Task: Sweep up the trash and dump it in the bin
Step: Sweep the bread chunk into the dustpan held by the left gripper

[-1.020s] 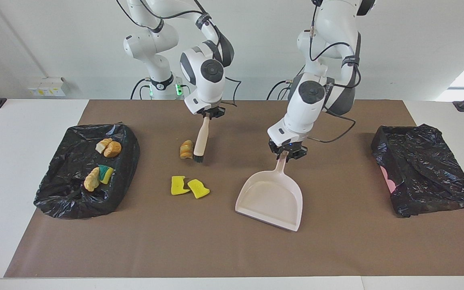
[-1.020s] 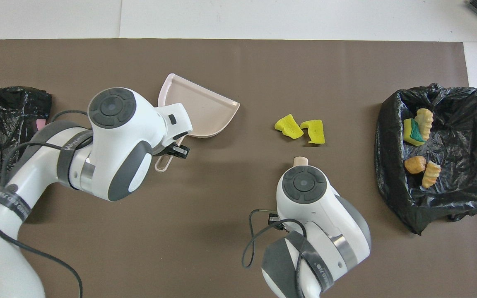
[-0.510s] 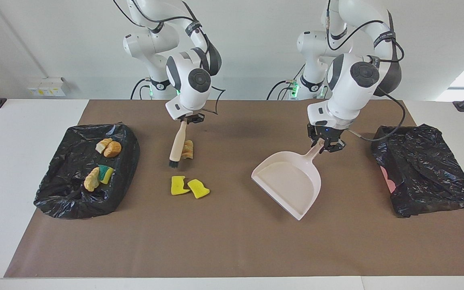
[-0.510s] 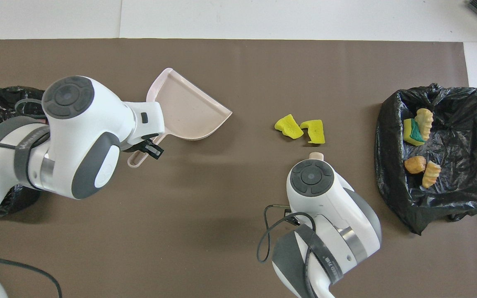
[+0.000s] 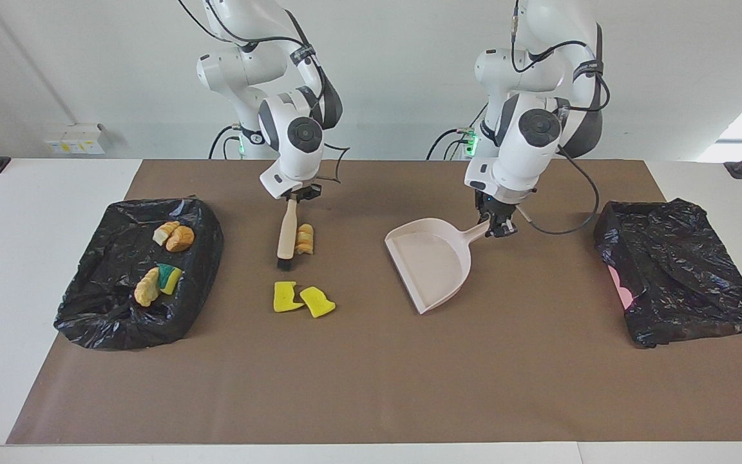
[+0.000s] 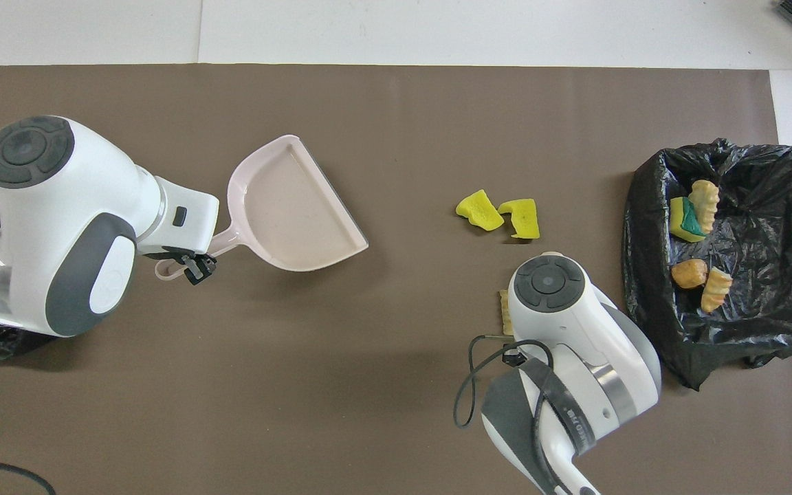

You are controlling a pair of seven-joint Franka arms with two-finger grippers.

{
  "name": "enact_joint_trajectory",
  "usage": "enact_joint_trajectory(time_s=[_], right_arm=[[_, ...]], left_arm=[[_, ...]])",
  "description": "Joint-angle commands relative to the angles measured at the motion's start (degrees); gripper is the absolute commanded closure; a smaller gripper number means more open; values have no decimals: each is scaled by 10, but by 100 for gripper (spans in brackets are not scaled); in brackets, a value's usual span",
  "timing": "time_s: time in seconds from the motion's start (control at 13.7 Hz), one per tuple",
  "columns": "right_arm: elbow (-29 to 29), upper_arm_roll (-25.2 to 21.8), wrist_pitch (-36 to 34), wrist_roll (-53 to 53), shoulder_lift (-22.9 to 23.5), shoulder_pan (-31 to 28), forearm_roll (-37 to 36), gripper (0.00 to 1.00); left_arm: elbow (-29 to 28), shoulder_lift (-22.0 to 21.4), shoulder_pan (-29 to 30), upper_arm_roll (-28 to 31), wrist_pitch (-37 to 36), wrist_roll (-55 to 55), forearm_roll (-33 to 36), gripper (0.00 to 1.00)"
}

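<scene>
The lined bin [image 5: 139,277] holds four scraps; the right hand [image 5: 295,195] grips the brush [image 5: 286,237] beside a bread lump [image 5: 304,239], two sponge pieces [image 5: 303,300] nearby; the left hand [image 5: 498,225] tilts the dustpan [image 5: 432,264] ready.

A robotics lab: two white arms [image 5: 294,129] bolted at a paper-covered table [image 5: 371,399].

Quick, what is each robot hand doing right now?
Left gripper: shut on the dustpan handle.
Right gripper: shut on the brush handle, beside a bread-like scrap.
</scene>
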Motion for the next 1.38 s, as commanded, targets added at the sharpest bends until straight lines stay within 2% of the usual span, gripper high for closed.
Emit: enact_joint_trajectory(time_s=[0.0,0.22,0.29,0.58,0.73,0.87,1.02,1.17,1.31], right_arm=[[35,5,8,-33,32,23,24,100],[87,6,10,-63,62,54,58,100],[97,6,18,-70,67,64,89,100],[159,7,58,-73,136,114,120,100],[211,9,65,-75,164,135,147,100],[269,9,53,-72,186,133,187,100],[327,9,26,-70,210,128,189,100],[355,4,-11,-70,209,117,189,100],[358,4,-53,-70,189,77,185,100]], left_arm=[[-34,-25,-9,8,30,-13,-4,100],[-43,-19,-10,8,34,-14,-4,100],[-50,-18,-13,8,49,-13,-4,100],[-59,-22,-13,8,60,-15,-4,100],[-59,-21,-13,8,60,-15,-4,100],[-58,-21,-11,8,61,-15,-4,100],[-58,-19,-9,8,65,-12,-4,100],[-58,-19,-7,8,65,-12,-4,100],[-58,-19,-7,8,65,-14,-4,100]])
